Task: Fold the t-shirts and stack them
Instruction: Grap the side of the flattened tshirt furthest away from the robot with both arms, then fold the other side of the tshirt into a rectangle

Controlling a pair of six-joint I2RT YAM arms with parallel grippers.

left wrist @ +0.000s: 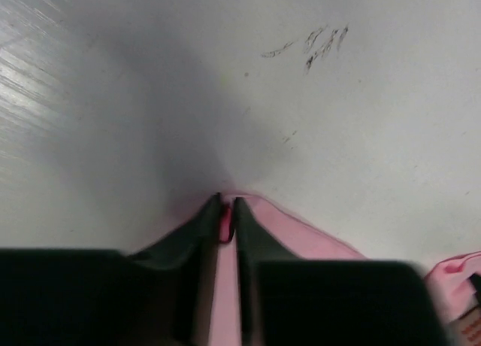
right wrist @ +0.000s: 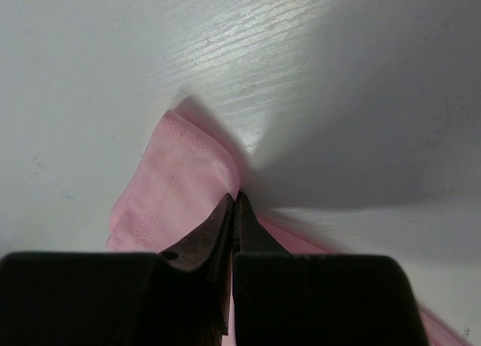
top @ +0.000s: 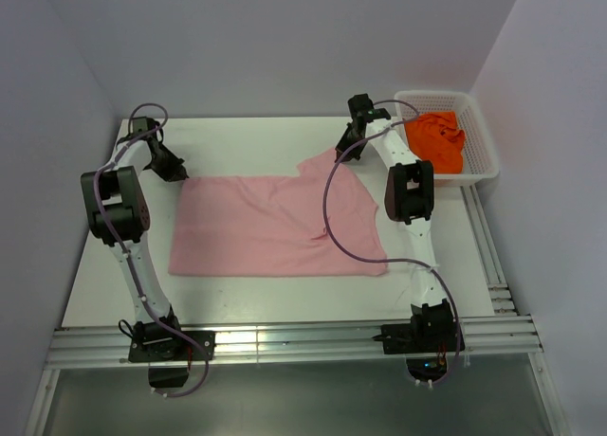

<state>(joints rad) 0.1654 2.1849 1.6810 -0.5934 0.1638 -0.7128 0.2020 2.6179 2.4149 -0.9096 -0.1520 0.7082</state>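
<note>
left gripper [left wrist: 228, 210] and right gripper [right wrist: 235, 204] pinch the pink t-shirt [top: 266, 229] edge between closed tips, cloth trailing behind, likely for folding.

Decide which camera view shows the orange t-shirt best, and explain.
The top external view: the orange t-shirt lies crumpled in the white basket, far right. Neither wrist view shows it, only the pink t-shirt.
</note>
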